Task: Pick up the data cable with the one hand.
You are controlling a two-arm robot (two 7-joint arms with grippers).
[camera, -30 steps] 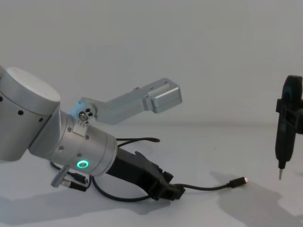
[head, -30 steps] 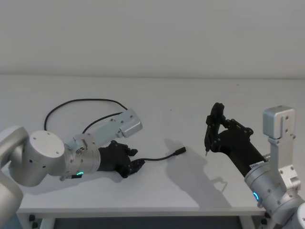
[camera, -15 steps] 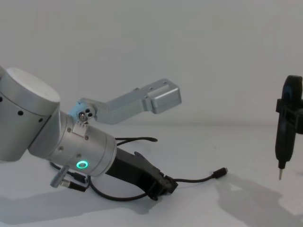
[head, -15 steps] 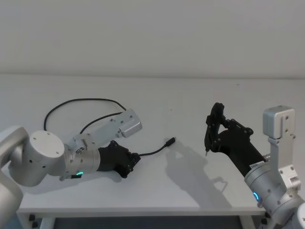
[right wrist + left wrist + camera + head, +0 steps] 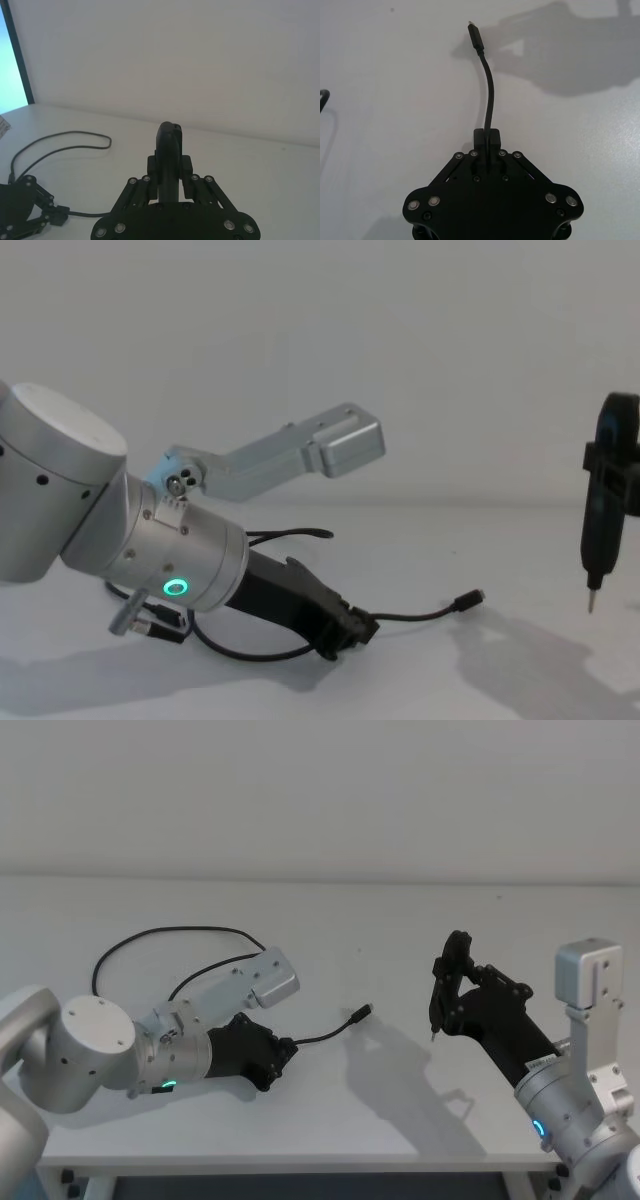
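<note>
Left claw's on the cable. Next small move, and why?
Probably lift the left claw straight up a little. It is shut on the long thin black data cable near its plug end, but the loop behind lies on the white table. The right claw, holding a slim black tool, hangs off to the right.

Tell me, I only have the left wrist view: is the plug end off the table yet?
Observer: Chest view shows the plug raised above the table, with the cable curving up to it from the left gripper.
Operator: And the rest of the cable?
Observer: Head view: it runs in a wide loop on the table behind the left gripper.
Operator: Anything near the plug?
Observer: The right gripper hangs off to the right, jaws shut on a slim tool, apart from the plug.
</note>
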